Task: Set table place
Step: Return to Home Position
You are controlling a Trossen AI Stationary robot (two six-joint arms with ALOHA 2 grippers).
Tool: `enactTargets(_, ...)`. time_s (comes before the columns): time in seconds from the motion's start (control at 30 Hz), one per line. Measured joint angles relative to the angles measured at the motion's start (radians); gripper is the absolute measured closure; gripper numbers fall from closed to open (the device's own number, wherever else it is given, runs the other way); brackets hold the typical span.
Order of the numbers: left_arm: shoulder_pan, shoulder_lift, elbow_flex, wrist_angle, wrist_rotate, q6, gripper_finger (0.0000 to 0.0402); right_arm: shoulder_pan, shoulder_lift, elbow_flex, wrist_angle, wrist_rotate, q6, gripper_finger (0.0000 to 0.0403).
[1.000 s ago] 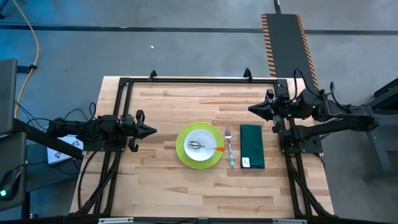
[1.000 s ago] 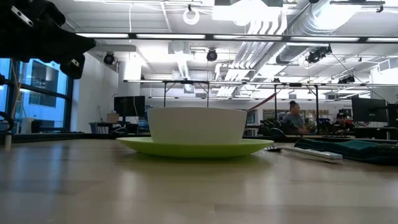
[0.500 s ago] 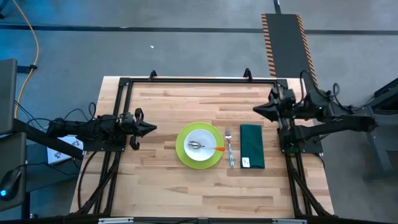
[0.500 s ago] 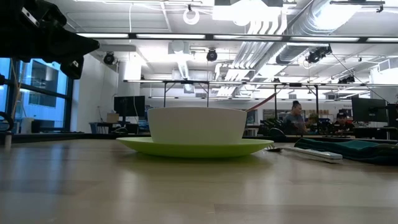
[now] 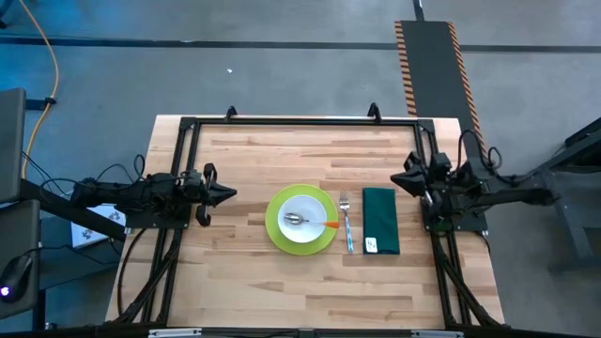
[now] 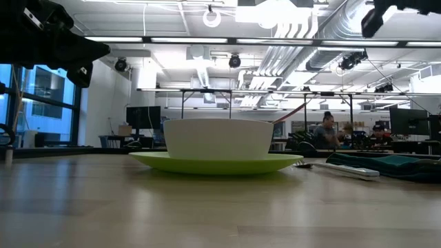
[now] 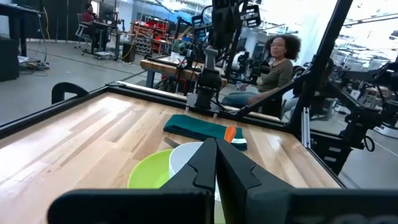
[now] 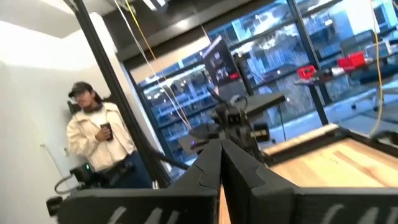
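Note:
A lime-green plate (image 5: 275,225) lies mid-table with a white bowl (image 5: 302,212) on it; a spoon with an orange handle (image 5: 331,224) lies in the bowl. A silver fork (image 5: 346,222) lies right of the plate, and a dark green folded napkin (image 5: 380,220) lies right of the fork. My left gripper (image 5: 231,195) is shut and empty, left of the plate. My right gripper (image 5: 395,178) is shut and empty, above the table's right side near the napkin's far end.
A black metal frame (image 5: 300,120) runs along the table's far edge and down both sides. Bare wood lies near the front edge (image 5: 300,291). People show in the room beyond the table, in both wrist views (image 7: 277,59) (image 8: 93,134).
My right gripper has drawn back toward the table's right edge and a little toward the near edge, staying shut. The plate, bowl, spoon, fork and napkin have kept still.

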Motion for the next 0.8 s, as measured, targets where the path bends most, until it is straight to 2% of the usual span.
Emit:
enactTargets(0.23, 0.0, 0.0, 0.0, 0.0, 0.0, 0.0, 0.0401, 0.0, -0.137, -0.013, -0.163, 0.0, -0.024, 0.0403)
enactTargets(0.47, 0.0, 0.0, 0.0, 0.0, 0.0, 0.0, 0.0401, 0.0, -0.173, -0.017, -0.182, 0.001, -0.026, 0.0403)
enactTargets(0.8, 0.0, 0.0, 0.0, 0.0, 0.0, 0.0, 0.0401, -0.001, -0.214, -0.286, 0.094, 0.015, 0.042, 0.0403)
